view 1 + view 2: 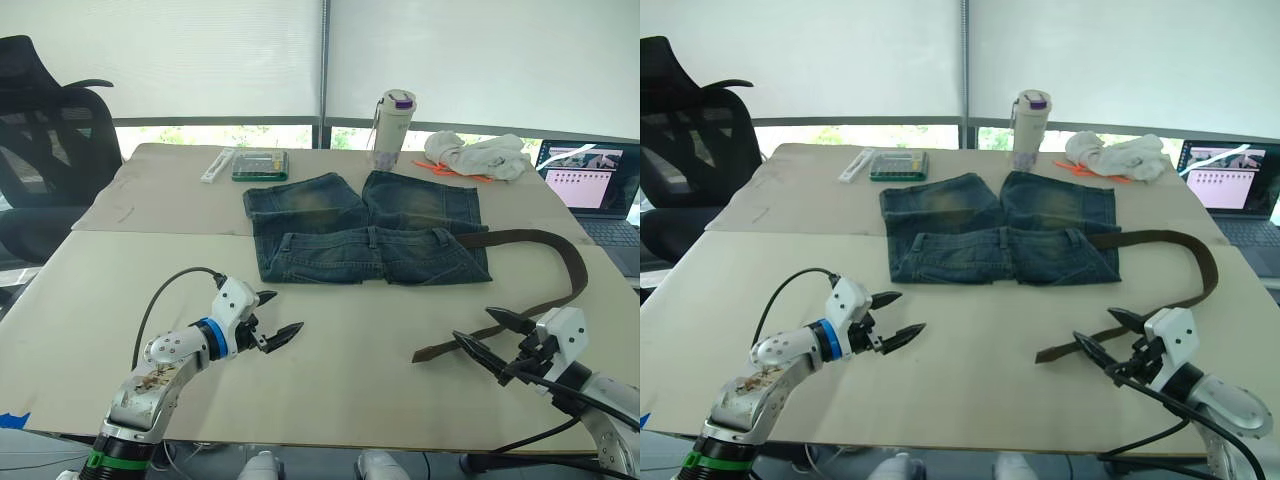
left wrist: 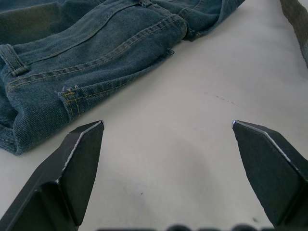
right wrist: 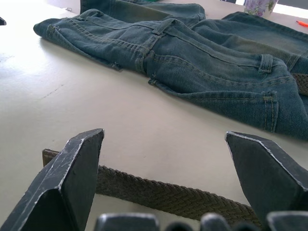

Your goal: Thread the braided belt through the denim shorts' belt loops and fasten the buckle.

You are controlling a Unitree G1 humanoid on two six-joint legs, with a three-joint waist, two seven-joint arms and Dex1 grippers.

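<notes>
Left eye view is showing the left gripper (image 1: pixel 278 318) hovering low over the bare table (image 1: pixel 330 330), short of the denim shorts (image 1: pixel 365 240), its forearm angling up from the near left edge and its two black fingers spread wide with nothing between them. The right gripper (image 1: pixel 490 340) is reaching in from the near right corner, fingers likewise parted and empty, pointing toward the loose end of the braided belt (image 1: pixel 560 255). From the right wrist view, that woven strap is lying flat on the table across the gap between the two open fingertips (image 3: pixel 84 144), not pinched by them.

No readable writing is showing on anything; the laptop (image 1: pixel 590 185) screen at the far right is glowing pink, but its text is too small to make out.

Blue and faded, with yellowish patches on both legs, the shorts are lying flat at mid-table with the waistband toward the robot. Short denim belt loops (image 3: pixel 266 62) are crossing that waistband. Dark brown, the belt is emerging at the waistband's right end, curving out to the right and looping back so its free end is resting near the right gripper. I cannot tell where the buckle is.
</notes>
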